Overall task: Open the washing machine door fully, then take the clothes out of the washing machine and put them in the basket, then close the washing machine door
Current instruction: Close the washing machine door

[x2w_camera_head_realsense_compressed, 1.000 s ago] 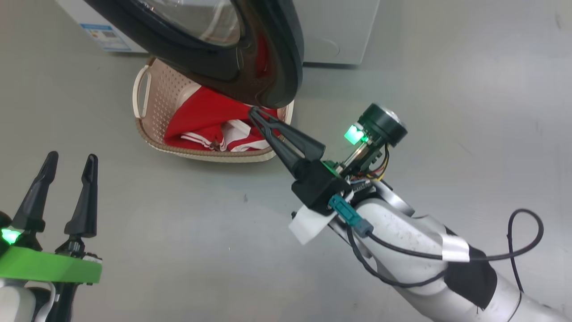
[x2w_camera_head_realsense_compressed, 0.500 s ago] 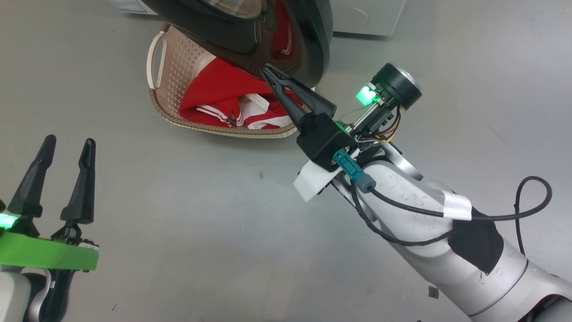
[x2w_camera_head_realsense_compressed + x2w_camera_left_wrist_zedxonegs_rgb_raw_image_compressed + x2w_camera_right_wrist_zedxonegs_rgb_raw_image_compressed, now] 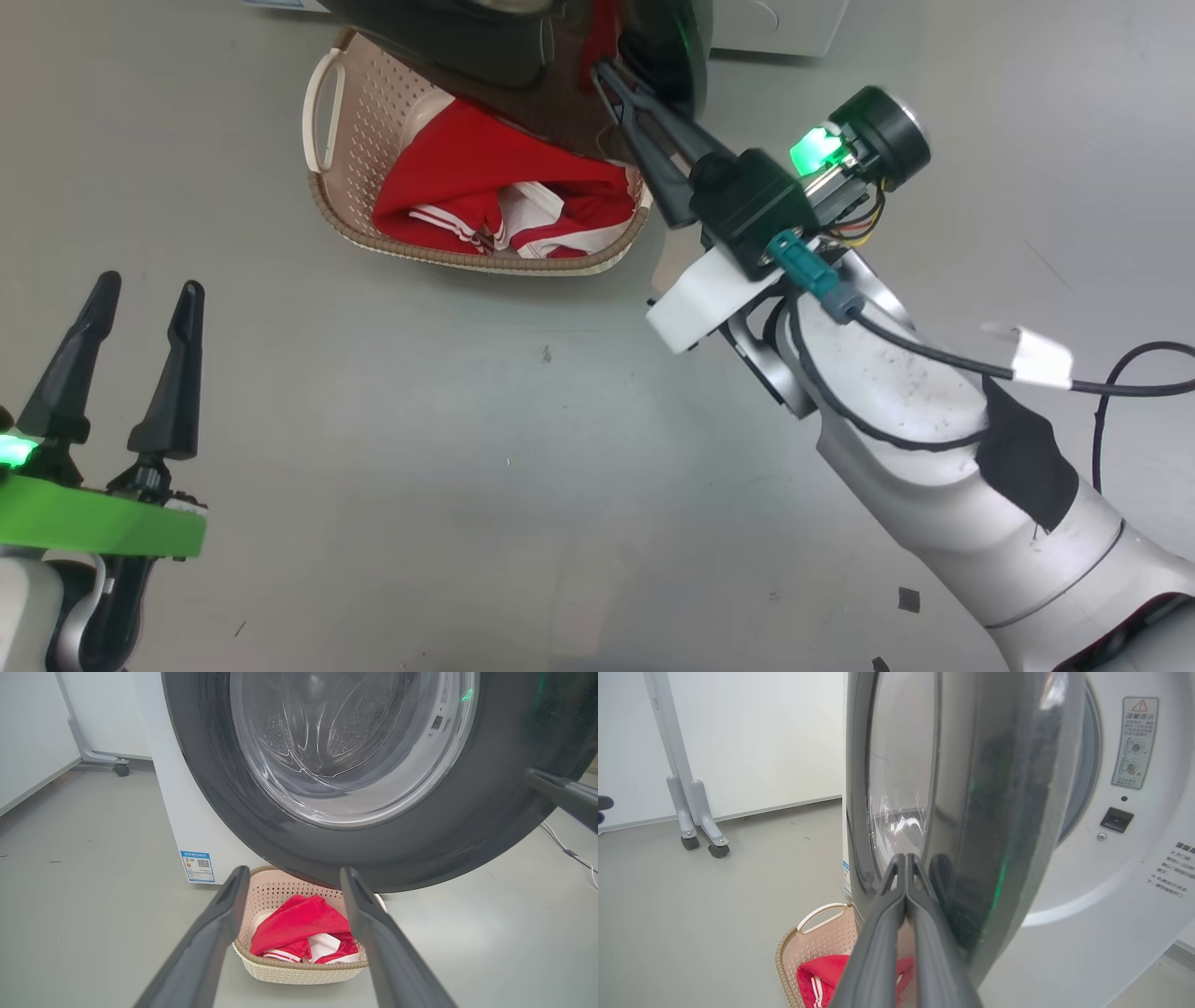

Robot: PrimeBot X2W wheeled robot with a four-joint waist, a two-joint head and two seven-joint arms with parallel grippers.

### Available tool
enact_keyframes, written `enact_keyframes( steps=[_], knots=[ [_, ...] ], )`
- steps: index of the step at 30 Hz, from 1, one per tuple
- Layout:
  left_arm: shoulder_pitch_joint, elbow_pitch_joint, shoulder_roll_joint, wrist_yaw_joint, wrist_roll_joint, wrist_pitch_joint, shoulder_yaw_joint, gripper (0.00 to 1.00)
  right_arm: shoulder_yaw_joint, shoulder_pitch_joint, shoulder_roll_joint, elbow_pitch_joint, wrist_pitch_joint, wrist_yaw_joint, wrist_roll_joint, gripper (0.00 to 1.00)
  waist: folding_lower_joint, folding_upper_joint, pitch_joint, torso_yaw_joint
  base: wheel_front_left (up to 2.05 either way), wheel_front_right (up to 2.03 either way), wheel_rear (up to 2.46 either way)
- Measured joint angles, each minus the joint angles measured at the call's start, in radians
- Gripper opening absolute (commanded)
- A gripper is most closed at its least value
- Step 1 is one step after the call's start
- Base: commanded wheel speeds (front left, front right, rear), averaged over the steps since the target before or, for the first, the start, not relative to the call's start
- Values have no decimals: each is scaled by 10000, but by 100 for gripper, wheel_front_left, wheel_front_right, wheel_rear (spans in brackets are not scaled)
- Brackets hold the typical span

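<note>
The washing machine door (image 3: 490, 812) stands part-way swung, its black rim and glass window hanging over the basket (image 3: 322, 201). From the right wrist I see the washing machine door (image 3: 994, 812) almost edge-on, before the white washing machine (image 3: 1111, 868). My right gripper (image 3: 604, 70) is shut, empty, its tips touching the door's rim; the right gripper (image 3: 906, 858) lies against the dark rim beside the glass. The red clothes (image 3: 467, 163) lie in the cream basket (image 3: 289, 970) on the floor. My left gripper (image 3: 149, 287) is open and empty at the lower left, well clear of everything.
The washing machine's white body (image 3: 187, 812) carries a blue label (image 3: 198, 865) just behind the basket. A grey stand on casters (image 3: 691, 816) is by the wall to the left. A cable (image 3: 1102, 373) loops off my right forearm. Grey floor lies between the grippers.
My shut right gripper has moved up and to the right toward the machine, staying on the door's rim; the door has swung with it, uncovering more of the basket. The left gripper has stayed put.
</note>
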Motion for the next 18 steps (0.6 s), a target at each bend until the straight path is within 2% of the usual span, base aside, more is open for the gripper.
enact_keyframes(
  steps=[9,18],
  knots=[
    [-202,-77,73,0,-52,-2,-35,100,-895,-591,12,205,-117,0,571,0,0,0,402,47,0,0,0],
    [-544,-247,198,0,-109,-2,-100,100,-1133,-1830,4,813,173,0,316,0,0,0,933,169,0,0,0]
  ],
)
